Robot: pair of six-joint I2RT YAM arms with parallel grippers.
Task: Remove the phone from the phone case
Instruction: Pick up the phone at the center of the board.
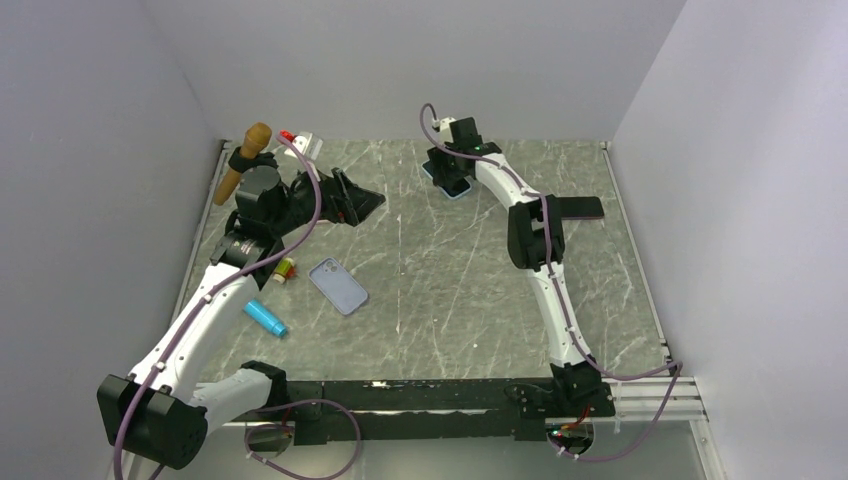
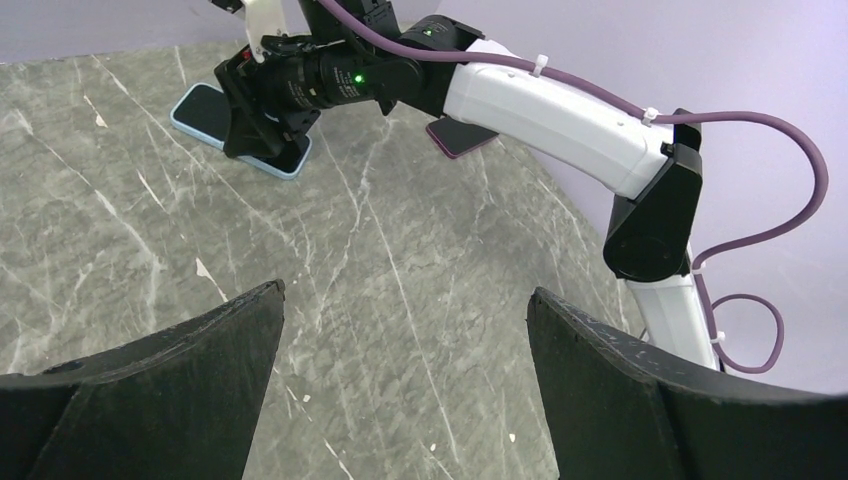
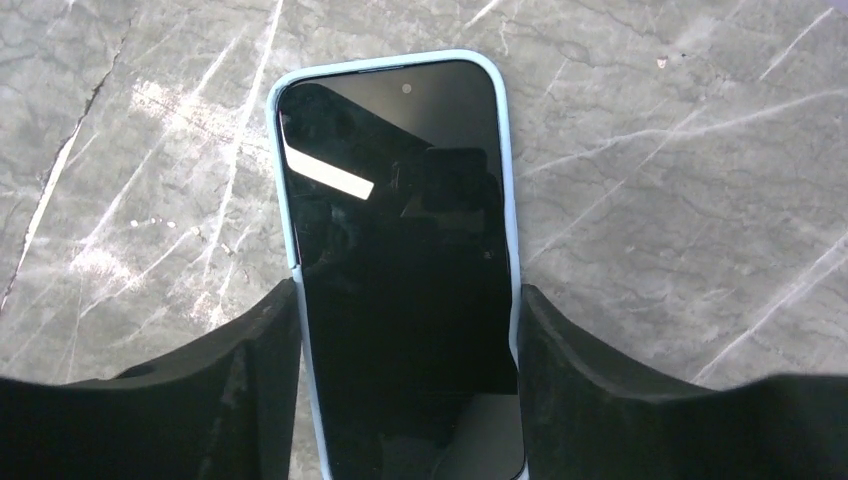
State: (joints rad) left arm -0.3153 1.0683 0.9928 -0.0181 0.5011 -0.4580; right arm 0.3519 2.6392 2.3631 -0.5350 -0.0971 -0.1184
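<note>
The right pincer (image 3: 407,290) is clenching the phone case (image 3: 390,56) across its width; the phone (image 3: 400,230) is lying lengthwise straight ahead. The left pincer (image 2: 407,292) is hanging released.

A broad bare stretch of worktop (image 1: 450,290) is left between the 2 arms. On the left, passage is narrowed by a lavender case (image 1: 338,286), a blue tube (image 1: 266,318) and a small bottle (image 1: 284,269). The gap of the right pincer (image 3: 408,292) is filled by the cased phone (image 3: 395,180).
</note>
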